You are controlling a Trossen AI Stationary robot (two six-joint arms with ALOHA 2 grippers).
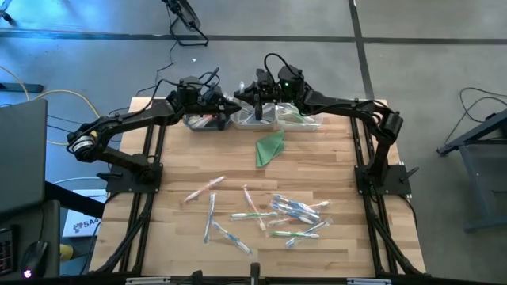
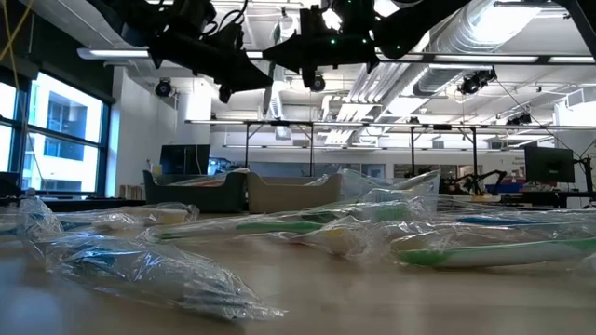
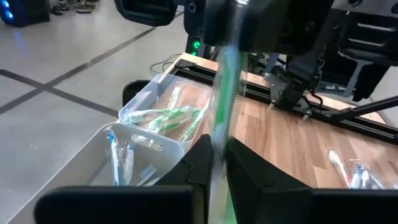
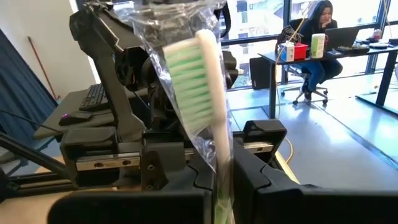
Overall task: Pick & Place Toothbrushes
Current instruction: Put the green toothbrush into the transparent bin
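Above the bins (image 1: 255, 119) at the table's (image 1: 174, 170) far edge, left gripper (image 3: 214, 158) and right gripper (image 4: 224, 165) each pinch one green toothbrush (image 4: 199, 81), apparently the same. Light, stiff, slick-wrapped: grip mid-handle. More toothbrushes (image 1: 293, 214) lie scattered on the table.

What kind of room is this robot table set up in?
Probably an open-plan lab or workshop in an office building. The low view shows exposed ceiling ducts and long strip lights, and the right wrist view shows a person working at a desk by large windows.
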